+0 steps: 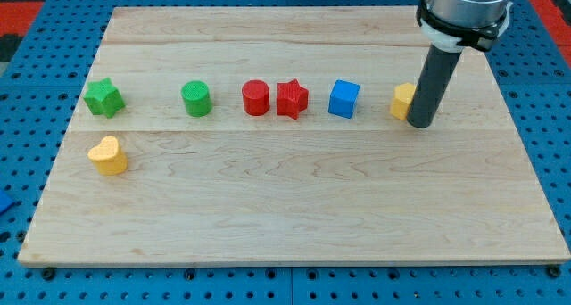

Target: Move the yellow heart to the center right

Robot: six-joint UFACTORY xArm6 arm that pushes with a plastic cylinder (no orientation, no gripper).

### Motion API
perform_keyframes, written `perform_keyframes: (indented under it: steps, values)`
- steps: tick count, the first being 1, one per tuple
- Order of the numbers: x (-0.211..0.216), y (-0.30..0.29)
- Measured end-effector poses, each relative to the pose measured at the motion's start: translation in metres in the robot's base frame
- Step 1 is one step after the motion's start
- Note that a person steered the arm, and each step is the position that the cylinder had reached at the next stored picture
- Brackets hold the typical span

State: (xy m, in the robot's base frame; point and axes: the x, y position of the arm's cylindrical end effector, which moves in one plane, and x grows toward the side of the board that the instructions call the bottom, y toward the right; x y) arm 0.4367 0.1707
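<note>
The yellow heart (pixel 108 156) lies near the board's left edge, below the green star (pixel 103 97). My tip (pixel 421 123) is far away at the view's right, touching the right side of a yellow block (pixel 402 101) whose shape is partly hidden by the rod. The rod rises from there to the arm at the view's top right.
A row of blocks crosses the upper middle of the wooden board (pixel 294 207): green star, green cylinder (pixel 196 99), red cylinder (pixel 255 98), red star (pixel 292 99), blue cube (pixel 343 99), yellow block. A blue pegboard surrounds the board.
</note>
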Motion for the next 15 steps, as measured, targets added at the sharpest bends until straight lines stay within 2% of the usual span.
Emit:
perform_keyframes:
  steps: [1,2,3,4,5,7,8,9,10,11,12,14,15]
  values:
    - [0.077,-0.049]
    - [0.107,-0.164]
    - [0.107,-0.322]
    - [0.095,-0.452]
    - [0.07,-0.467]
    - [0.045,-0.305]
    - [0.032,-0.248]
    - [0.016,-0.221]
    - [-0.01,-0.259]
    - [-0.008,-0.218]
    - [0.018,-0.179]
    - [0.022,-0.06]
    - [0.045,-0.146]
